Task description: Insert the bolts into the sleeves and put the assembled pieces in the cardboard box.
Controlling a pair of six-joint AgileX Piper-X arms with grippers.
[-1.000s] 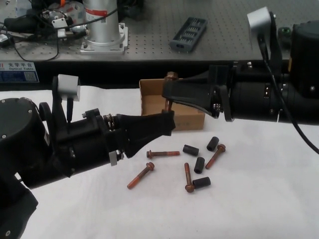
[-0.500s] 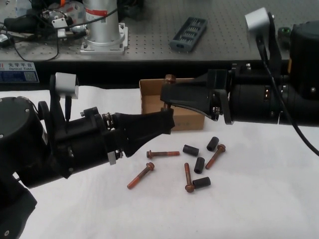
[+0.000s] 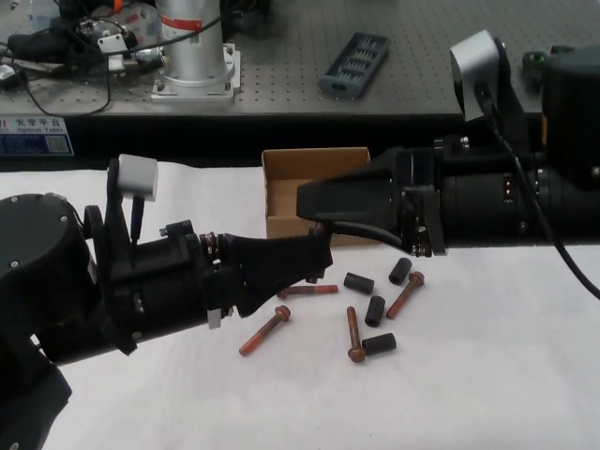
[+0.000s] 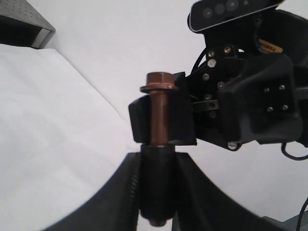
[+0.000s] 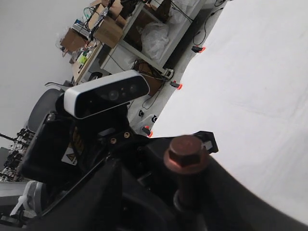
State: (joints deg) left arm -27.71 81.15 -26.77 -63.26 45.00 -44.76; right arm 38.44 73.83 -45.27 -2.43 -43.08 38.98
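Both my arms were stretched out roughly level and facing each other. The left arm (image 3: 141, 281) sat lower and the right arm (image 3: 506, 202) a bit higher. My left gripper (image 3: 319, 255) was tucked just under my right gripper (image 3: 305, 200), tips almost meeting. Left fingers (image 4: 125, 192) were clamped on the sleeve (image 4: 156, 185), and the right ones pinched the upright bolt (image 4: 157, 110).

Coppery metal bolt (image 4: 158, 109), dull sheen; sleeve (image 4: 156, 192) matt black; cardboard box (image 3: 281, 192) plain brown, matt.
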